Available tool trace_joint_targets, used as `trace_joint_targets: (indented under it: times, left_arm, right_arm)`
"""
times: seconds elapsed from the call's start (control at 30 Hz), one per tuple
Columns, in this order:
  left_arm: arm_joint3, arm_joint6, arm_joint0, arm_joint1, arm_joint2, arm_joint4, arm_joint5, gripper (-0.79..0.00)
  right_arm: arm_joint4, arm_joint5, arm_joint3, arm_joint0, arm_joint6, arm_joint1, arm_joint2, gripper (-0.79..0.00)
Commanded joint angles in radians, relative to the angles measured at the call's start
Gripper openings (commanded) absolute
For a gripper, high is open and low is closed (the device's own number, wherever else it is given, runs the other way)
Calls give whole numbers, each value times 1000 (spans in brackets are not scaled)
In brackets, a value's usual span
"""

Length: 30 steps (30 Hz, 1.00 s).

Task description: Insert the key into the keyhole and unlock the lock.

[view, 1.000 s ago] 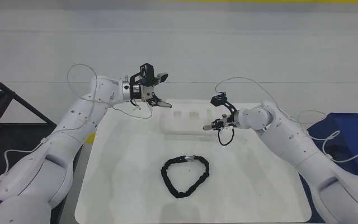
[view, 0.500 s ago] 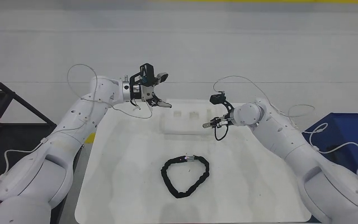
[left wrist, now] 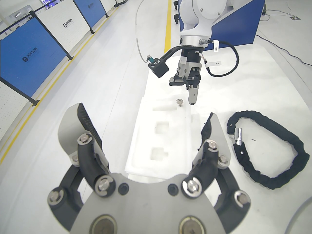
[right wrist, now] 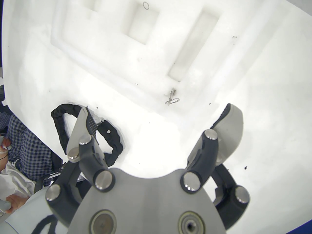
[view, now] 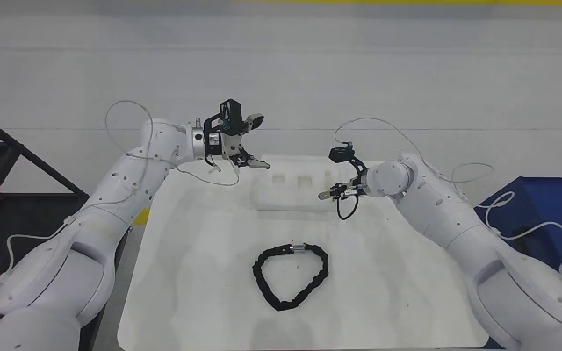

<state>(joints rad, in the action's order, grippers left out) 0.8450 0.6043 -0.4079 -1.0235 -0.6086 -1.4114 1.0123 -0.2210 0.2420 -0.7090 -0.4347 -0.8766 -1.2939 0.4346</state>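
Note:
A small metal key point(right wrist: 171, 97) with a ring lies on the white foam tray point(right wrist: 102, 57), beside its long recess. My right gripper point(right wrist: 157, 115) hovers open just above and short of the key; in the left wrist view that right gripper point(left wrist: 184, 91) hangs over the key point(left wrist: 179, 101). The black fabric-covered chain lock point(view: 290, 274) lies in a loop at the middle of the table, and its metal lock cylinder point(left wrist: 238, 135) is at the loop's far side. My left gripper point(view: 250, 145) is held open in the air above the table's far left corner, with nothing in it.
The foam tray point(view: 290, 195) with several rectangular recesses sits at the back of the white table top point(view: 193, 290). A blue cabinet point(view: 536, 215) stands to the right of the table. Bare table surface surrounds the chain loop.
My right arm has swung a little left and toward the back, bringing its gripper over the foam tray's right end. The left arm and the chain have not moved.

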Motion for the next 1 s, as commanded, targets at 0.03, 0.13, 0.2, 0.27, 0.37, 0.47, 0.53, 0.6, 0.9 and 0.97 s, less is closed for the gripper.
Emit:
trace_joint_targets:
  times: [0.03, 0.13, 0.2, 0.27, 0.37, 0.47, 0.53, 0.6, 0.9, 0.97]
  left_arm:
    - [0, 0, 0, 0, 0, 0, 0, 0]
    - [0, 0, 0, 0, 0, 0, 0, 0]
    - [0, 0, 0, 0, 0, 0, 0, 0]
    - [0, 0, 0, 0, 0, 0, 0, 0]
    - [0, 0, 0, 0, 0, 0, 0, 0]
    - [0, 0, 0, 0, 0, 0, 0, 0]
    - [0, 0, 0, 0, 0, 0, 0, 0]
    - [0, 0, 0, 0, 0, 0, 0, 0]
    - [0, 0, 0, 0, 0, 0, 0, 0]
    - [0, 0, 0, 0, 0, 0, 0, 0]
  right_arm:
    - [0, 0, 0, 0, 0, 0, 0, 0]
    - [-15, -8, -13, -8, 0, -1, -4, 0]
    - [-25, -3, -31, -8, -5, -4, -2, 0]
    - [-47, 11, -42, -2, -20, -8, -7, 0]
    - [-57, 16, -34, 3, -37, -17, -6, 0]
    - [-68, 13, -21, 12, -55, -28, -10, 0]
    - [-79, 18, -12, 16, -60, -37, -14, 0]
    - [-88, 25, 4, 18, -57, -47, -18, 0]
    - [-110, 34, 81, 28, -66, -98, -36, 0]
    - [-125, 29, 99, 33, -61, -108, -41, -22]
